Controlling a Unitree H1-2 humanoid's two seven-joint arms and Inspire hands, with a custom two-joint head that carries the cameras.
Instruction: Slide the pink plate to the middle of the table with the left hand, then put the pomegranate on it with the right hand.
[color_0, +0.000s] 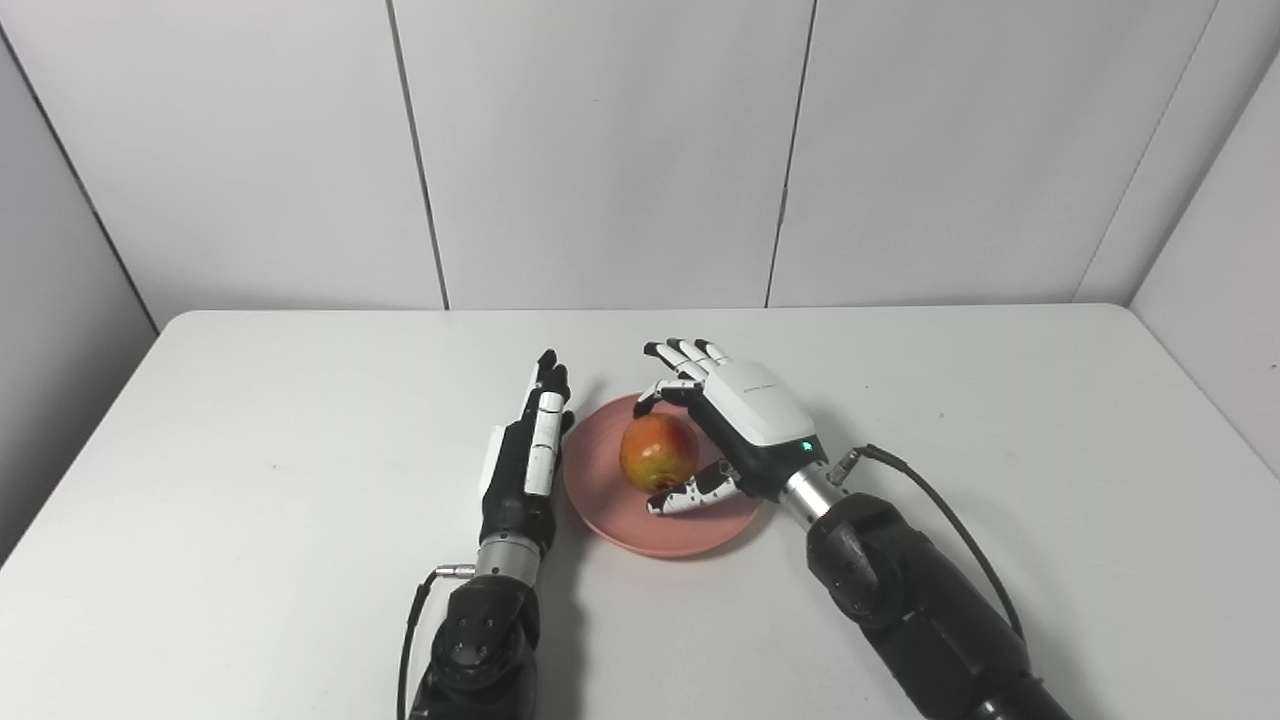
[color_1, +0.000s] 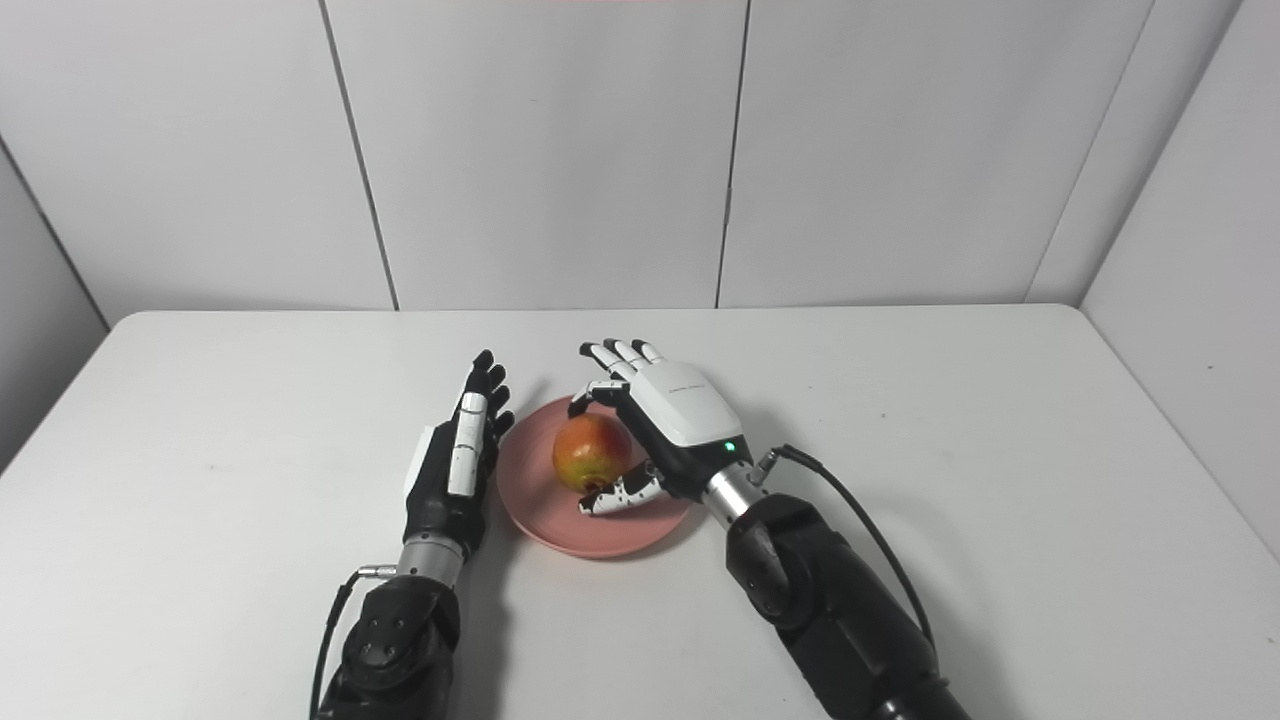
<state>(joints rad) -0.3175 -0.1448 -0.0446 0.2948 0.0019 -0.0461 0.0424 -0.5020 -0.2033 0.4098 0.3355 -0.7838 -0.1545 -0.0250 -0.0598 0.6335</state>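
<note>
The pink plate (color_0: 610, 505) lies on the white table near the middle. The red-yellow pomegranate (color_0: 657, 451) sits on it. My right hand (color_0: 745, 415) is over the plate's right side, fingers spread and open around the pomegranate, the thumb close below the fruit, not gripping it. My left hand (color_0: 530, 445) stands flat and upright on its edge against the plate's left rim, fingers straight, holding nothing. The same scene shows in the right eye view, with the plate (color_1: 545, 515), the pomegranate (color_1: 590, 452), the right hand (color_1: 670, 410) and the left hand (color_1: 455, 455).
The white table (color_0: 250, 450) stretches wide to both sides, with grey panel walls behind it. A black cable (color_0: 940, 510) loops from the right wrist over the table.
</note>
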